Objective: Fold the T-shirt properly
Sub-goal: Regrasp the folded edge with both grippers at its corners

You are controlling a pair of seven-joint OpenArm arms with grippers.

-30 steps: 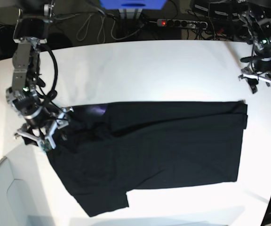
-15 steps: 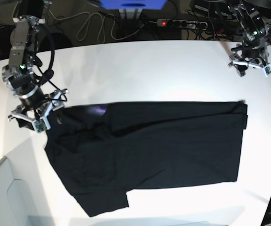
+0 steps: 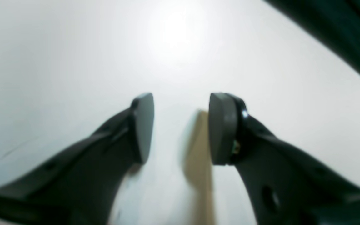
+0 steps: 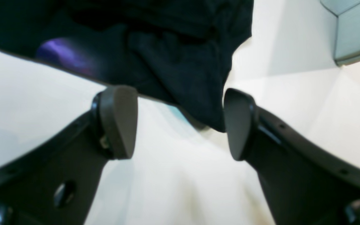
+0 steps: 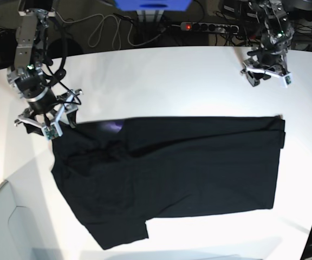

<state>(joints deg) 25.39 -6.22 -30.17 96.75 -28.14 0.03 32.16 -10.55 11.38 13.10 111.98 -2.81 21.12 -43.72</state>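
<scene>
The right hand [image 4: 180, 125] is spread wide and holds nothing; in its wrist view a bunched corner of the large black short-sleeved cloth T-shirt [image 5: 172, 173] hangs just beyond its 2 pads, not between them. In the base view this hand [image 5: 46, 120] sits at the shirt's upper corner on that view's left, where a small purple patch of print shows at the fold edge.

The left hand [image 3: 180, 125] is partly spread with nothing between its pads, only bare white worktop [image 3: 73, 47] below. In the base view it [image 5: 264, 73] hovers well apart from the shirt, above the far corner on that view's right.

The shirt lies flat on the worktop, folded lengthwise into a long band, with 1 sleeve sticking out at the lower edge.

Risks, as a judgement: the corner near the right hand is wrinkled and layered, so a pinch there may catch only the top layer and pull the fold open. The left hand is far from any hem; if only 1 side is lifted, the band would skew and the loose sleeve would drag out of line.
</scene>
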